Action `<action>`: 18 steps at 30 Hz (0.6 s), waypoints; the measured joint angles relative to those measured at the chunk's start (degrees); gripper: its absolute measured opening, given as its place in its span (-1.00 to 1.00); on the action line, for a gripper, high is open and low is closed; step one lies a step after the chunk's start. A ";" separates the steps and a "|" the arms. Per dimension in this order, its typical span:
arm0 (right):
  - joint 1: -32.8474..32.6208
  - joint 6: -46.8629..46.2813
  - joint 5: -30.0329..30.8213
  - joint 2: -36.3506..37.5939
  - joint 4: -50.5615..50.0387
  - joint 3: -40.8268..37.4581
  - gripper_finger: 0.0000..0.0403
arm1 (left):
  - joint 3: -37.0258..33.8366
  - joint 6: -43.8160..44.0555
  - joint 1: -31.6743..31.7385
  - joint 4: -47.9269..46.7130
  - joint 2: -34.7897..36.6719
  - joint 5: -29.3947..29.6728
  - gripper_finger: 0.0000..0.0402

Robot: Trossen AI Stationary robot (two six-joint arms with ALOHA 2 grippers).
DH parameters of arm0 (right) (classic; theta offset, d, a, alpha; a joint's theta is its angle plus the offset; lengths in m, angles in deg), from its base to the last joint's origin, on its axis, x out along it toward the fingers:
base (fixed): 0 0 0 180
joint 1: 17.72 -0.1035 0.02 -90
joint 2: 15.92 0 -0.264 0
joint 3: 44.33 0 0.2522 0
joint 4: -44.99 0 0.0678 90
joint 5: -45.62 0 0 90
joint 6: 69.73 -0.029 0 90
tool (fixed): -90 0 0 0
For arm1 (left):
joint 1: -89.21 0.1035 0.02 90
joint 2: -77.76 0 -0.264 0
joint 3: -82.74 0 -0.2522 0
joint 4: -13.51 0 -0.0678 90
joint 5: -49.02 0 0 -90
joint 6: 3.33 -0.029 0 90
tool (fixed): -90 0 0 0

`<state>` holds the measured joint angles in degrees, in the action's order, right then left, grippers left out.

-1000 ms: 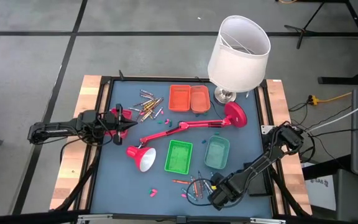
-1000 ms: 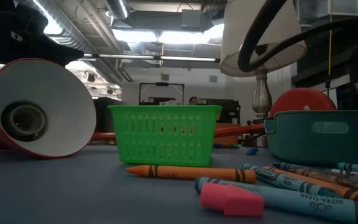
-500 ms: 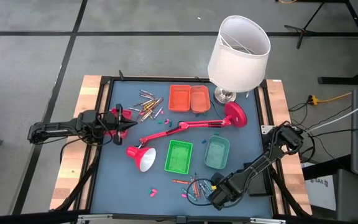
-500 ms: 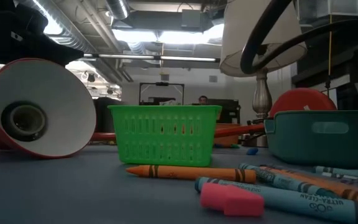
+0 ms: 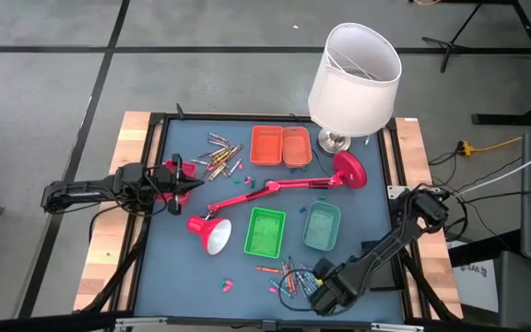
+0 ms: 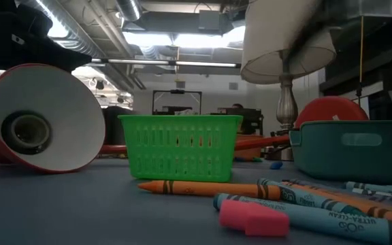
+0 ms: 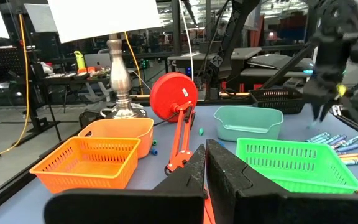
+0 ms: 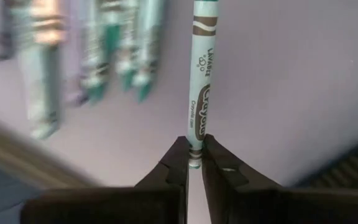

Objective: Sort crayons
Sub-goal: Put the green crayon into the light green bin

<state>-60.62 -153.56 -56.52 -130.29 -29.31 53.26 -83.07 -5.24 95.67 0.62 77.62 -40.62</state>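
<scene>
Several crayons lie loose on the blue mat near the table's front edge, and they show close up in the low view. More crayons lie at the far left. My right gripper is at the near pile, shut on a teal crayon. My left gripper hovers over the table's left side, shut on nothing. My right gripper pinches the teal crayon by one end between its two fingertips. The crayon runs straight on from the fingers, in line with them. Its other end lies outside the wrist view, so whether it rests on the mat cannot be told.
A red desk lamp lies across the middle of the mat. Two orange trays sit at the back, with a green tray and a teal tray nearer. A white-shaded lamp stands far right. A pink eraser lies in front.
My right arm has risen a little. A few crayons at the right of the near pile have shifted slightly.
</scene>
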 joint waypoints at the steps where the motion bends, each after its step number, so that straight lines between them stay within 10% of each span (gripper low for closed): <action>1: 0.00 0.41 0.39 0.04 -2.13 1.42 -0.88 | 0.00 0.00 0.00 0.01 0.00 0.00 -1.00; 18: 2.90 9.83 22.91 0.28 -27.91 13.75 -0.88 | 0.00 0.00 0.00 0.02 0.00 -0.01 -1.00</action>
<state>-57.72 -143.72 -33.61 -130.00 -57.22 67.02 -83.07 -5.24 95.67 0.64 77.62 -40.62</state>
